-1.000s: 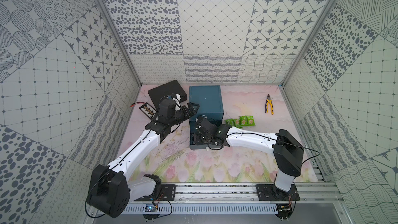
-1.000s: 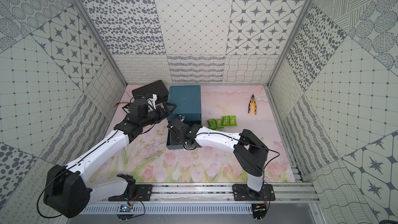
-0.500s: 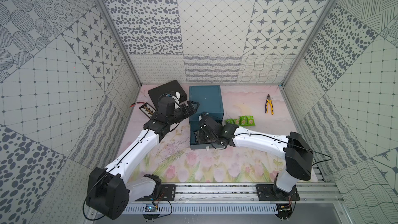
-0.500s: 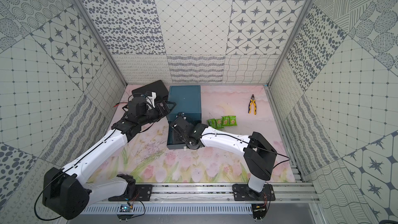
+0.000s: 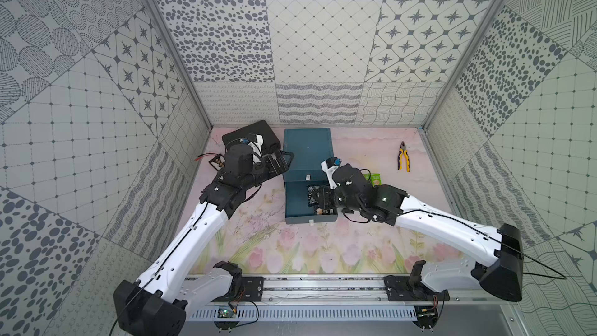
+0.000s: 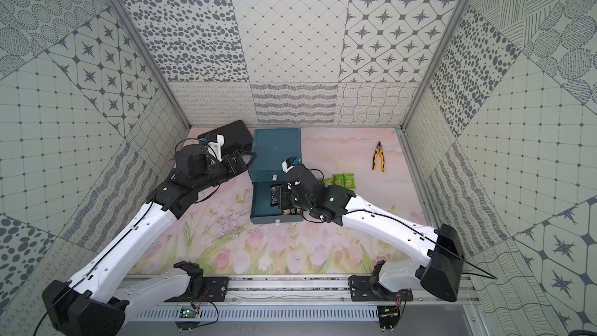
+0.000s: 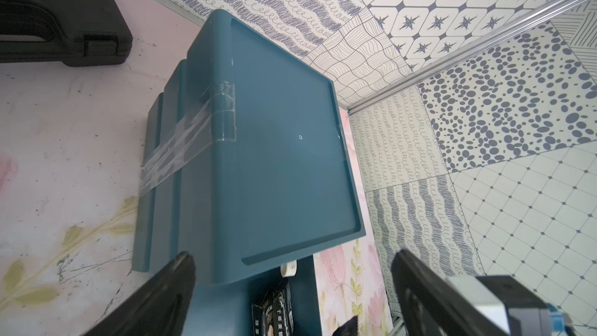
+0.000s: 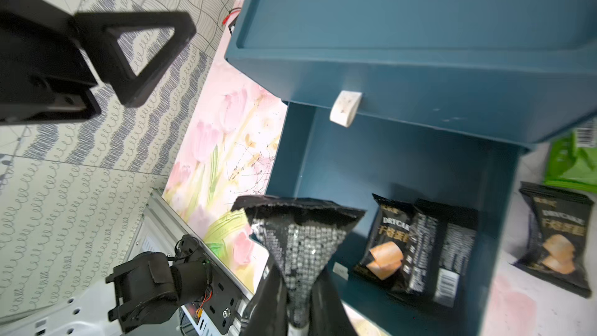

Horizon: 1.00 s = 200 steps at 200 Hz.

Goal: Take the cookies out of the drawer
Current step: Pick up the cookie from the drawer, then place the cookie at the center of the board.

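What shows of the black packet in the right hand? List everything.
The black glossy foil snack packet shows dense white fine print and a crimped sealed edge at its free end. The right hand pinches its other end narrow, so it fans wide beyond. It is held over the open teal plastic drawer, apparently touching nothing else.

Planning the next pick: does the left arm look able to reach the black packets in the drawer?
Probably not yet: the right gripper, shut on another black packet, hangs over the open drawer.

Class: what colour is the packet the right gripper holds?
Packet: black, silvery print; best in right wrist view.
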Tool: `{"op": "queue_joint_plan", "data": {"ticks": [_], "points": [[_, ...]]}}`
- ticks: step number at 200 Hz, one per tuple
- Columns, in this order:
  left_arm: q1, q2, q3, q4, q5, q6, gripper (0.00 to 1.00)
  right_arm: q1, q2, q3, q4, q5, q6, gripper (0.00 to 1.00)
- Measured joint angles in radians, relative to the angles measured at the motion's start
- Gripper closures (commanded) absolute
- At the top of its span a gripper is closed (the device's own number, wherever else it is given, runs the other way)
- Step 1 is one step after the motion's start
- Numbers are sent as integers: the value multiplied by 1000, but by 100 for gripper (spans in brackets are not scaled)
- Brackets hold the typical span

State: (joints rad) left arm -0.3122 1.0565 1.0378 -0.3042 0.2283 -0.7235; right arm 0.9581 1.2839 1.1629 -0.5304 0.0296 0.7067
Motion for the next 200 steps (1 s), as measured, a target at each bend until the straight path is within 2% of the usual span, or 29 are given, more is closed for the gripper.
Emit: {"op": "queue_joint_plan", "data": {"ticks": [38, 80, 136, 200], "points": [[-17, -58, 27, -137, -11, 42, 1, -138, -128, -60, -124, -24, -85, 88], [-108, -119, -16, -197, -14, 42, 1, -313, -199, -222, -194, -53, -154, 89], [-238, -99, -103, -164, -15, 12, 1, -447, -80, -338, -155, -78, -223, 90], [-275, -58, -102, -124, -35, 1, 1, -500, 104, -358, -10, -92, -249, 90]]}}
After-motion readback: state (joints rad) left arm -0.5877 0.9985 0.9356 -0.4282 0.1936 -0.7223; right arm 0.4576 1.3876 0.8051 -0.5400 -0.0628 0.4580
